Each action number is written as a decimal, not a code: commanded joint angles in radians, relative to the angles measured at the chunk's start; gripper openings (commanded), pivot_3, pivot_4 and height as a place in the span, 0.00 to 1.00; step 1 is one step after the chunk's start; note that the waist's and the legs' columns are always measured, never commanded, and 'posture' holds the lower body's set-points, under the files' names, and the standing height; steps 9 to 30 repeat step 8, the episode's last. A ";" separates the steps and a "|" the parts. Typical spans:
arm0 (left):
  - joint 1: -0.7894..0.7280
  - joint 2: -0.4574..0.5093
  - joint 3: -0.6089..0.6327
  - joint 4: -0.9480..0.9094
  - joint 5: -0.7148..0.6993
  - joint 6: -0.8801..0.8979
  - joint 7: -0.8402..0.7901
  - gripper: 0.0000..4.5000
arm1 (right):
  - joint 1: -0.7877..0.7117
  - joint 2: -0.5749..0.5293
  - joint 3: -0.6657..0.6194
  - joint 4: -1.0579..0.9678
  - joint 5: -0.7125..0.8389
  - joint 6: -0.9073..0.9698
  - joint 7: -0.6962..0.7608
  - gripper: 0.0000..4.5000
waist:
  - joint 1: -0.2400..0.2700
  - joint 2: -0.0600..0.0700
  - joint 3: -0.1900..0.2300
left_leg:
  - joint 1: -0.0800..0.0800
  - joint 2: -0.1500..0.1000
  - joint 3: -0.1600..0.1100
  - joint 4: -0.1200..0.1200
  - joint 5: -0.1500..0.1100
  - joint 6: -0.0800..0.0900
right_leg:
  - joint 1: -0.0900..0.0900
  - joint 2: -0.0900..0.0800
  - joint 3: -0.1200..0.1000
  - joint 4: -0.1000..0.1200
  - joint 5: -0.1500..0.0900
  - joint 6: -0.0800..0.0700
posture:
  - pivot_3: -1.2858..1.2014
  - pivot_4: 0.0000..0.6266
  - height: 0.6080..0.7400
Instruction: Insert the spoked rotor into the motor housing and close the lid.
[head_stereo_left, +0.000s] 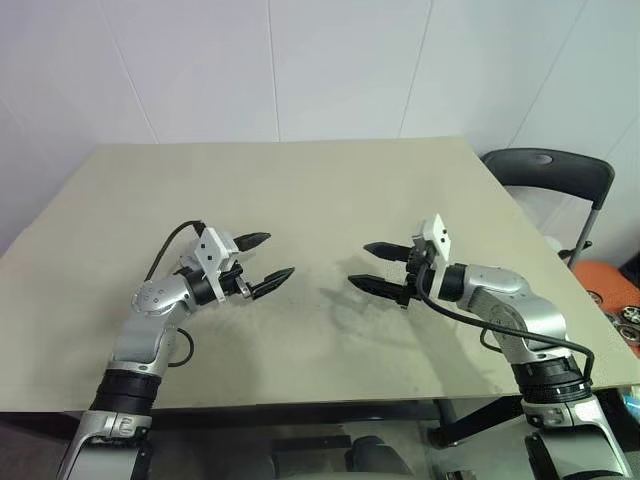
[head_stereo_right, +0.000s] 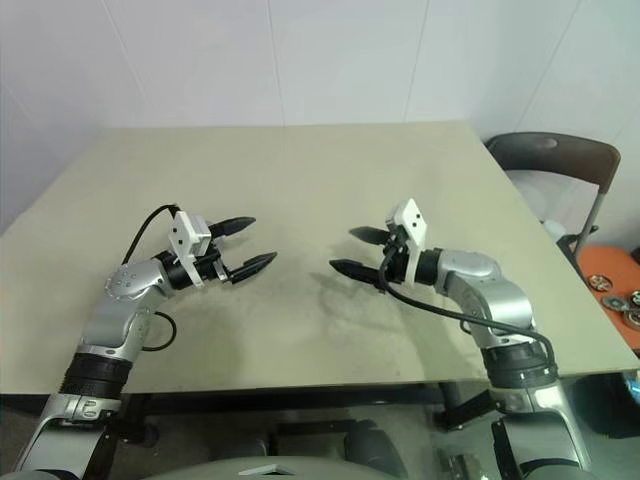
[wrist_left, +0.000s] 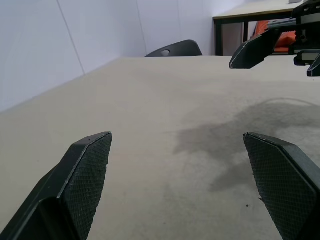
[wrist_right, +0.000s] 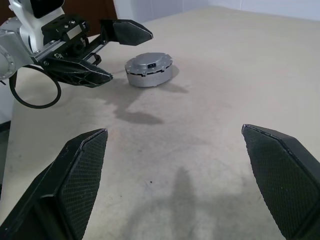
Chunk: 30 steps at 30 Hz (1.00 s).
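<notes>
Beige table (wrist_right: 225, 60) carries assembled grey motor (wrist_right: 149, 70).

The right gripper (wrist_right: 175, 175) stood open, its two black textured fingers (wrist_right: 82, 182) rising from the lower left and lower right corners of the frame with a wide gap between them and nothing held. Between and beyond them lay the beige table (wrist_right: 210, 90), marked with soft shadows. In the upper left of the frame the left gripper (wrist_right: 102, 52) reached in, its dark fingers parted and empty, with a black cable looped below its wrist. Just right of those fingertips, in the upper middle of the frame, a round silver-grey motor unit with a ribbed rim (wrist_right: 149, 69) sat flat on the table, near the left gripper but apart from it.
</notes>
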 joint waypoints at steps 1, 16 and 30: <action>-0.031 -0.002 0.012 -0.002 0.000 -0.002 -0.004 1.00 | -0.016 -0.007 -0.031 -0.022 0.005 -0.024 0.005 1.00 | 0.000 0.000 0.000 | 0.000 0.000 0.000 0.000 0.000 0.000 | 0.000 0.000 0.000 0.000 0.000 0.000 | 0.52 0.00 1.00; -0.050 -0.010 0.004 0.031 0.016 -0.016 -0.005 1.00 | -0.021 -0.019 -0.036 -0.021 0.002 -0.027 0.002 1.00 | 0.000 0.000 0.000 | 0.000 0.000 0.000 0.000 0.000 0.000 | 0.000 0.000 0.000 0.000 0.000 0.000 | 0.52 0.00 1.00; -0.050 -0.010 0.004 0.031 0.016 -0.016 -0.005 1.00 | -0.021 -0.019 -0.036 -0.021 0.002 -0.027 0.002 1.00 | 0.000 0.000 0.000 | 0.000 0.000 0.000 0.000 0.000 0.000 | 0.000 0.000 0.000 0.000 0.000 0.000 | 0.52 0.00 1.00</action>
